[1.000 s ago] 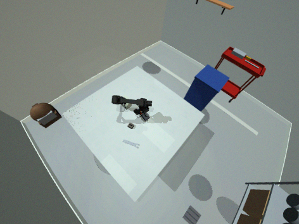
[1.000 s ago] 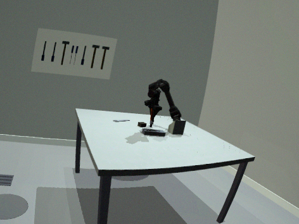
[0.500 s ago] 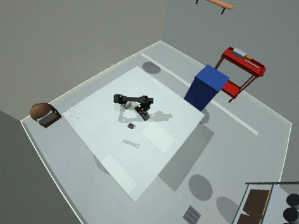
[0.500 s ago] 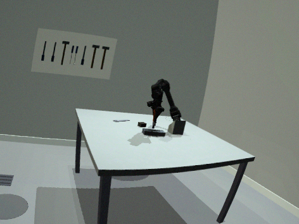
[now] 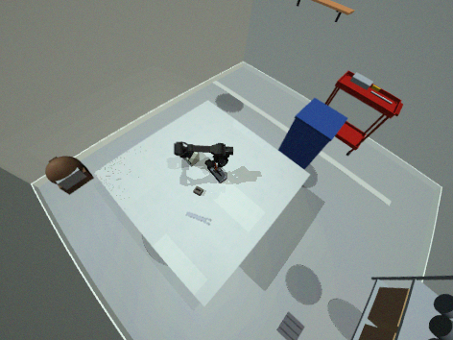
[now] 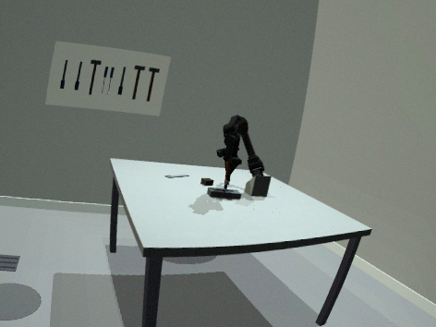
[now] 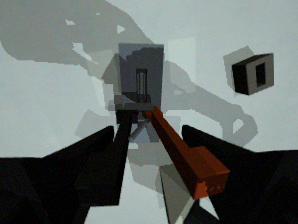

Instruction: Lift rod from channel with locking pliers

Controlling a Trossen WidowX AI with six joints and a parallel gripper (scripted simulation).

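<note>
This looks like a workshop. Hammers and other tools are on a wall board (image 6: 108,105), and there is a red cart (image 5: 393,109) and a big bench (image 5: 144,211) (image 6: 194,226).

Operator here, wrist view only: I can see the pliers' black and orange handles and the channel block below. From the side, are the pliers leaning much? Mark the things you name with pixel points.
Observer: In the exterior view, the pliers (image 5: 216,167) (image 6: 226,172) (image 7: 172,142) stand close to upright over the channel block (image 5: 217,174) (image 6: 224,194) (image 7: 152,55). I can't tell whether their tips are inside the channel.

Operator: Understood. I also see a small slotted block (image 5: 202,192) (image 6: 207,182) (image 7: 242,79) off to one side. Anything lying beyond it?

Observer: Yes. In the top view, a flat grey thing (image 5: 198,218) (image 6: 176,175) lies on the table beyond it, on the side away from the channel block.
</note>
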